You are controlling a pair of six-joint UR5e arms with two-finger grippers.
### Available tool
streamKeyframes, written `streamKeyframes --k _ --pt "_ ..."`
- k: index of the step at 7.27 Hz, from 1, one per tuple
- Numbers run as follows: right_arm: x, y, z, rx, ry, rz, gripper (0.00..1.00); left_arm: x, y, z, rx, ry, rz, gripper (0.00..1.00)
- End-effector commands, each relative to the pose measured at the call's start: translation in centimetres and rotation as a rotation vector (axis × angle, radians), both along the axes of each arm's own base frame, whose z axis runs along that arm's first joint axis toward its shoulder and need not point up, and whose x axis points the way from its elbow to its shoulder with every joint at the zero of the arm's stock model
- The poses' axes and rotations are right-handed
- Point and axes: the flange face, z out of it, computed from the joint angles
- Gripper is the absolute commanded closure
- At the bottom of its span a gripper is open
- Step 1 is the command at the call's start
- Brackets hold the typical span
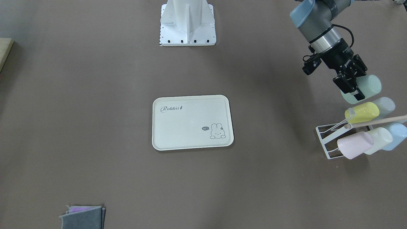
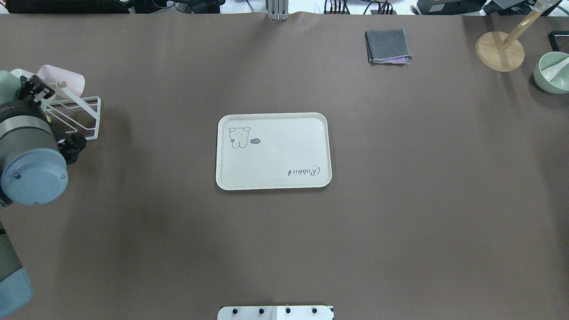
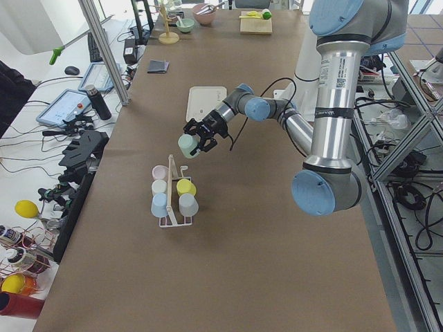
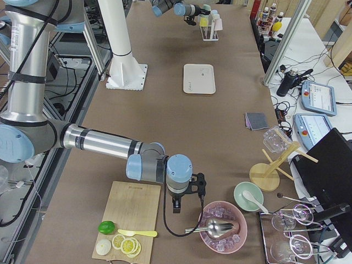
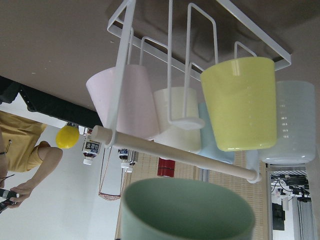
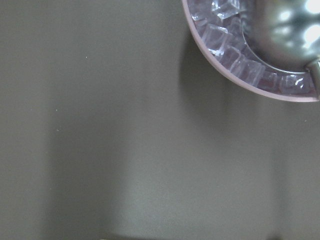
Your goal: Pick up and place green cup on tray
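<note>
The green cup (image 1: 369,87) lies on its side in the air, with my left gripper (image 1: 356,89) shut on its rim end. It hangs just off the white wire cup rack (image 1: 327,140), on the robot's side of it. Its mint rim (image 5: 187,210) fills the bottom of the left wrist view. The cream tray (image 1: 184,127) with the "Rabbit" script lies empty at the table's middle, far from the cup. My right gripper (image 4: 176,204) hovers near a pink bowl of ice (image 4: 223,226); it is open.
The rack holds a yellow cup (image 1: 362,113), a pink cup (image 1: 354,144), a cream cup (image 1: 380,140), a blue cup (image 1: 396,135) and a pale grey cup (image 1: 385,105). A folded grey cloth (image 2: 387,46), a wooden stand (image 2: 500,51) and a green bowl (image 2: 553,73) sit at the far edge.
</note>
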Motion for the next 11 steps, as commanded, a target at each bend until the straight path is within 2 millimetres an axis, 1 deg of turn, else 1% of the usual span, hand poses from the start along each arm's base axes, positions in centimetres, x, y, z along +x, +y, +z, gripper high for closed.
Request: streamKeyframes --k 1,2,3,4,5,6,7,8,9,10,11 --pt "0.0 1.7 1.1 -0.027 -0.001 0.001 0.0 0.6 0.8 -2.2 0.086 0.191 0.012 1.0" --pt "0.0 2.1 1.4 -0.033 -0.002 0.001 0.0 2.1 1.5 -1.1 0.091 0.335 -0.012 1.0" --pt "-0.1 2.0 1.2 -0.028 -0.002 0.0 0.0 2.8 1.3 -0.8 0.113 0.447 -0.068 1.0" --pt "-0.1 2.1 1.3 -0.031 -0.001 0.0 0.0 4.3 1.6 -0.7 0.1 0.611 -0.098 1.0" --pt "-0.1 2.0 1.2 -0.029 0.001 0.0 0.0 6.5 3.2 -1.3 0.088 0.815 -0.096 1.0" --pt "0.0 1.9 1.2 -0.027 0.007 -0.001 0.0 7.3 3.5 -1.7 0.104 0.944 -0.117 1.0" --pt "0.1 2.1 1.3 -0.029 0.012 0.0 0.0 9.7 4.4 -1.4 0.083 1.108 -0.163 1.0" --pt "0.0 2.0 1.2 -0.027 0.012 -0.001 0.0 12.2 7.2 -2.1 0.033 1.234 -0.172 1.0" --pt "0.1 1.9 1.2 -0.026 0.012 0.0 0.0 13.0 8.0 -2.9 -0.002 1.353 -0.201 1.0" --pt "0.1 2.0 1.2 -0.026 0.012 -0.001 0.0 12.8 8.8 -3.7 -0.078 1.483 -0.184 1.0" --pt "0.1 2.1 1.4 -0.03 0.012 0.0 0.0 12.8 9.3 -4.2 -0.118 1.578 -0.141 1.0"
